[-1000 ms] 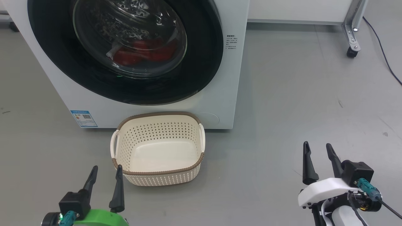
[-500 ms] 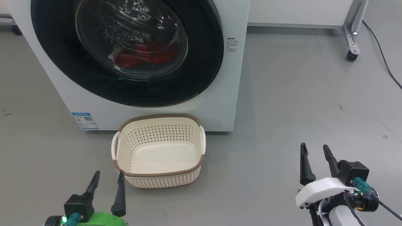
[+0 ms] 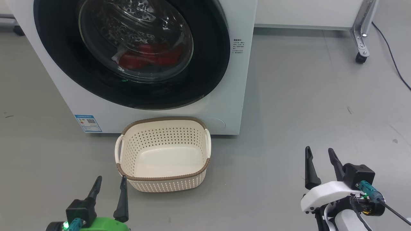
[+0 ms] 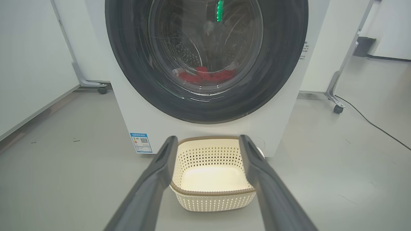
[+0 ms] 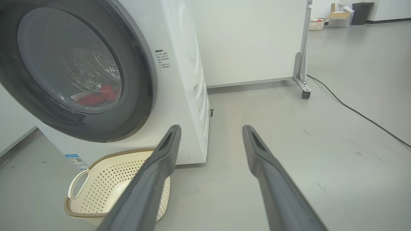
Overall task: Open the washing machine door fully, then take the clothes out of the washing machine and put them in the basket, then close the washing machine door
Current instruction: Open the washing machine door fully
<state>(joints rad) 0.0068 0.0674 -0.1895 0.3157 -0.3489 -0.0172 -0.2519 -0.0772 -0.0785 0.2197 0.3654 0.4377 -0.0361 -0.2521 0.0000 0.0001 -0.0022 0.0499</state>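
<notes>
I hold both arms low before the big white front-loading washing machine (image 3: 224,112). Its round glossy black door (image 3: 205,70) is closed on the bright red clothes (image 3: 151,57), which are heaped at the bottom of the drum behind the glass. The left gripper (image 3: 111,178) and right gripper (image 3: 319,149) each stand with fingers apart, holding nothing. The small cream perforated basket (image 3: 163,119) sits empty on the floor just in front of the machine, below the door. Opening comes first. I cannot pick out a handle, though it is perhaps on the rim's right side, so I would hook that edge gently and swing the door wide above the basket.
</notes>
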